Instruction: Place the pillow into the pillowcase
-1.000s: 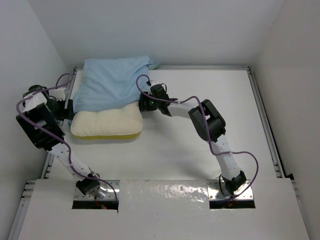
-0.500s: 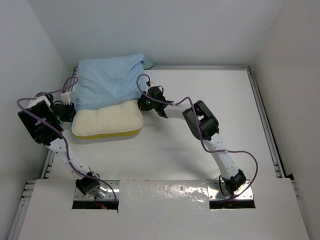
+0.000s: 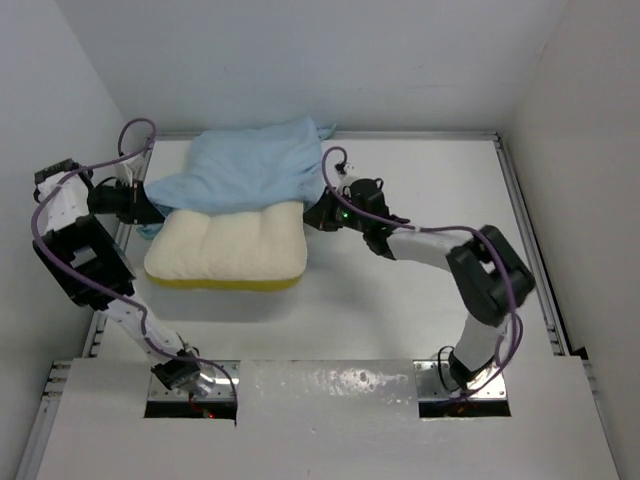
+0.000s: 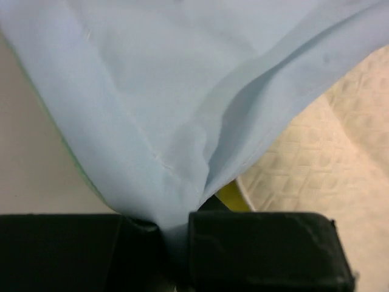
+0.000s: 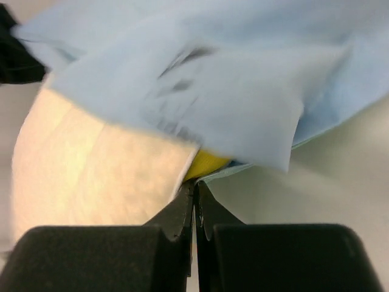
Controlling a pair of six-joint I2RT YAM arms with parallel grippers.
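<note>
The cream pillow (image 3: pixel 225 250) hangs above the table's far left, its yellow edge band toward me. The light blue pillowcase (image 3: pixel 255 165) is drawn over its far part. My left gripper (image 3: pixel 150 207) is at the case's left corner. In the left wrist view it (image 4: pixel 176 237) is shut on a bunched fold of the pillowcase (image 4: pixel 170 91), with the pillow (image 4: pixel 322 158) to its right. My right gripper (image 3: pixel 313 213) is at the case's right corner. In the right wrist view it (image 5: pixel 196 191) is shut, pinching the thin lower edge of the pillowcase (image 5: pixel 231 91) beside the pillow (image 5: pixel 91 176).
White walls close in the table on the left, back and right. A raised metal rail (image 3: pixel 528 240) runs along the right edge and another along the back. The white tabletop (image 3: pixel 400 300) spreads between the pillow and the arm bases.
Both grippers have gone from open to shut on the pillowcase's corners. Pillow and case have shifted to the right. The right arm has stretched out further right, and the left arm has lifted.
</note>
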